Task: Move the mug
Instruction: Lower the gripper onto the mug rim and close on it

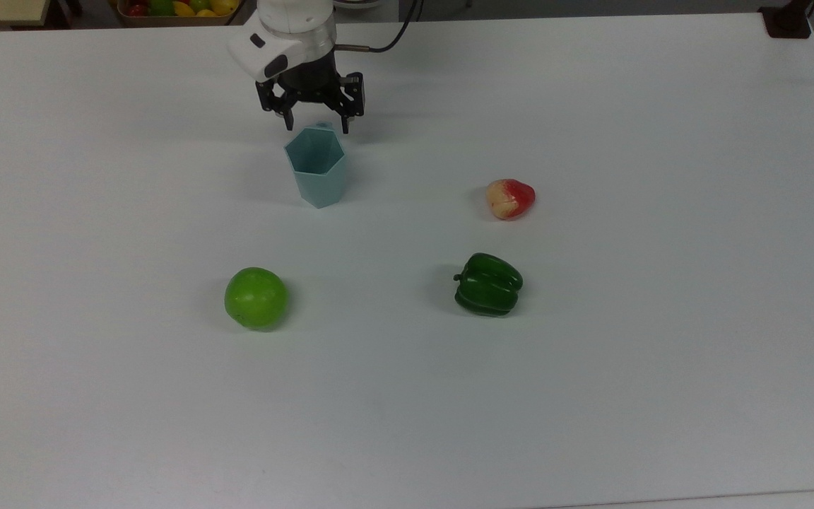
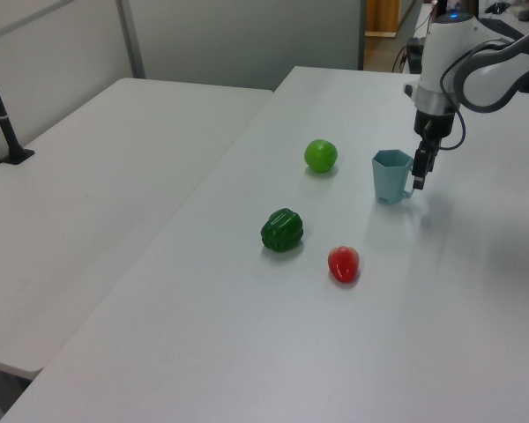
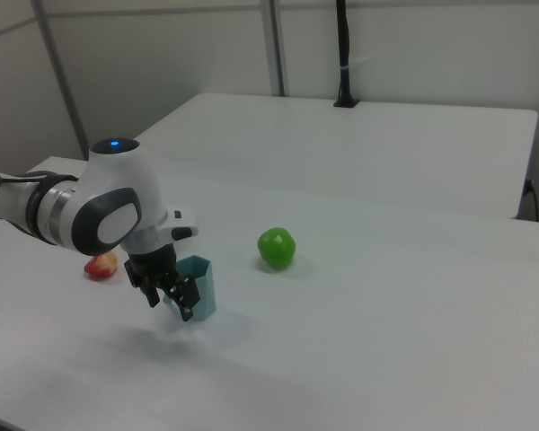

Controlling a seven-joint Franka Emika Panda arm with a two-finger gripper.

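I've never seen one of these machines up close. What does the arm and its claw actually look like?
The arm is built of rounded white shells with dark grey joint sections and a small blue light on top. A black cable trails from the wrist. The gripper is black, with two thin fingers on angular linkages.

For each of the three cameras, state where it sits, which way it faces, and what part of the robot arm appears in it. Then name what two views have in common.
Top view: high, opposite the robot, looking down on the white table; shows the wrist and gripper, jaws open either side of the mug handle.
Left view: raised at a table corner, looking along it; arm enters from the left view's upper right.
Right view: raised beside the arm, facing across; forearm fills the right view's left.
Shared: mug and green apple appear in all three.
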